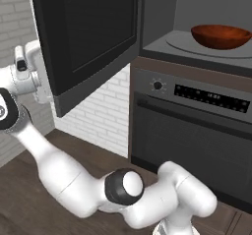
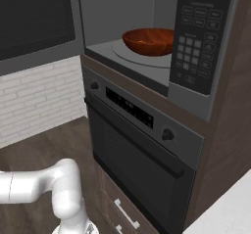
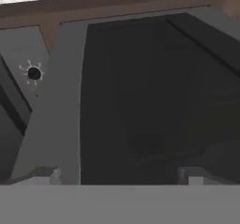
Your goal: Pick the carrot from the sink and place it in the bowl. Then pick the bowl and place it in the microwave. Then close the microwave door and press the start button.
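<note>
The white arm's two-finger gripper (image 3: 119, 176) is hovering just off the outer face of the large black microwave door with its dark glass window (image 1: 93, 37) — its small dark fingers (image 3: 44, 174) are standing wide apart, holding and touching nothing. That door is hanging open. Farther back, the wide shallow reddish-brown bowl (image 2: 149, 41) is sitting on the round turntable inside the built-in dark grey microwave (image 2: 196, 42); whether the carrot is lying in it I cannot tell. By my judgement, shutting the door and pressing start are remaining.

Reddish-brown bowl (image 1: 221, 35), black microwave door (image 1: 88, 37) edged grey, white brick wall (image 1: 101, 116).
</note>
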Controlling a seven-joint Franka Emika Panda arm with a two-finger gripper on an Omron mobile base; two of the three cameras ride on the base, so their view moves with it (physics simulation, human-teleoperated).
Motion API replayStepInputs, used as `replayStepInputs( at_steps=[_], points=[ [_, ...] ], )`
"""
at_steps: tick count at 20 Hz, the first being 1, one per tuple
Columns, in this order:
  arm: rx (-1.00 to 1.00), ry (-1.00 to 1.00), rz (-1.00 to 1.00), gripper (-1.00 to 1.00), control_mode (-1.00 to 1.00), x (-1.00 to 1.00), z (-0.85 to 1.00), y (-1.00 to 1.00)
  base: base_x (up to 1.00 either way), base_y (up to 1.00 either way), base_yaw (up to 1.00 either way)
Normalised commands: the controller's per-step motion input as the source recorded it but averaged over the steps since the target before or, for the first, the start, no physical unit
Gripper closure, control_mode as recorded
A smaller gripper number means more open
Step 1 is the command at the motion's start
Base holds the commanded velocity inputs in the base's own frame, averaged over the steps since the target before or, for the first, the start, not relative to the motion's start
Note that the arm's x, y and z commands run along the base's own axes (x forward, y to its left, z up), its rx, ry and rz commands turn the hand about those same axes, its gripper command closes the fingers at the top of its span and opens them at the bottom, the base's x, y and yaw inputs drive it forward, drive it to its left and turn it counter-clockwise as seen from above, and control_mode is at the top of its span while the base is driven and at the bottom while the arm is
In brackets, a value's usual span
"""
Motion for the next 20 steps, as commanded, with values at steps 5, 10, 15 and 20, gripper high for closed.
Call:
replayStepInputs(
  at_steps=[5, 10, 15, 20],
  points=[
    [0.09, -0.19, 0.00, -1.00, -1.00, -0.52, 0.32, -1.00, 0.00, 0.00, 0.00],
    [0.06, -0.24, -0.09, -1.00, -1.00, -0.67, 0.30, -1.00, 0.00, 0.00, 0.00],
    [0.09, -0.12, -0.08, -1.00, -1.00, -0.30, 0.03, -1.00, 0.00, 0.00, 0.00],
    [0.11, -0.16, -0.04, -1.00, -1.00, -0.20, 0.00, -1.00, 0.00, 0.00, 0.00]
  ],
)
